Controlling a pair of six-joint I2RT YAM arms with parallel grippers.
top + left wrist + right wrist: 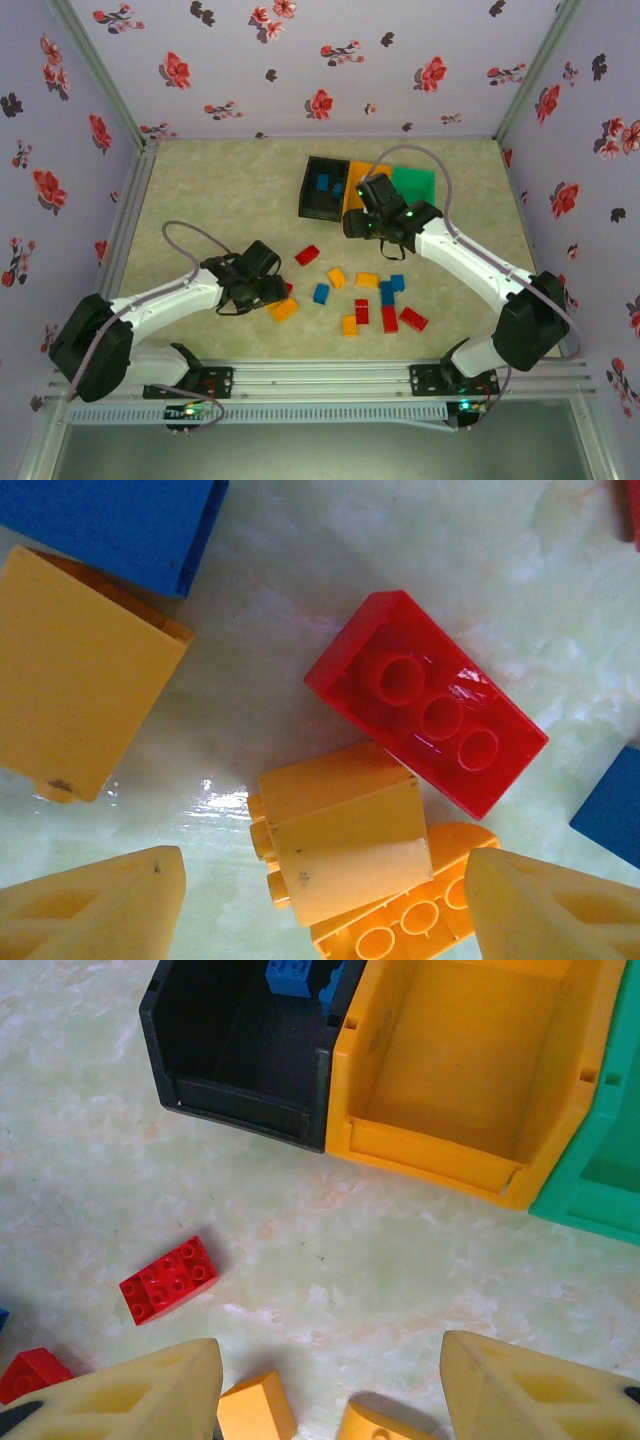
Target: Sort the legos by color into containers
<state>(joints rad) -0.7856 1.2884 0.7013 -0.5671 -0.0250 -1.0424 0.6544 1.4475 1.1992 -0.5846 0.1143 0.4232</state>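
Containers: 3 open rectangular plastic bins joined in a row at the far middle of the table, namely black bin [306,200], orange bin [353,173] and green bin [415,183].
Black bin contents: 2 small blue plastic bricks [290,975] around the middle of its floor.
Loose legos [361,311]: at least 10 small rectangular plastic bricks in red, blue and orange-yellow, scattered on the table between the arms, nearer the bases than the bins.
Surface: pale green marbled table [220,190].
Left gripper [325,880]: low over the left edge of the scatter, jaws spread. An orange-yellow brick on its side [340,830] lay between the fingertips, and we could not tell whether they touched it.
Beside that brick: a red studded brick [425,715] just beyond it, and an underside-up orange brick [400,925] touching its near side.
Right gripper [330,1360]: over the table in front of the black and orange bins, jaws spread wide.
Near right gripper: a red 2-row brick [168,1280] on the table to its left, apart from the bins.
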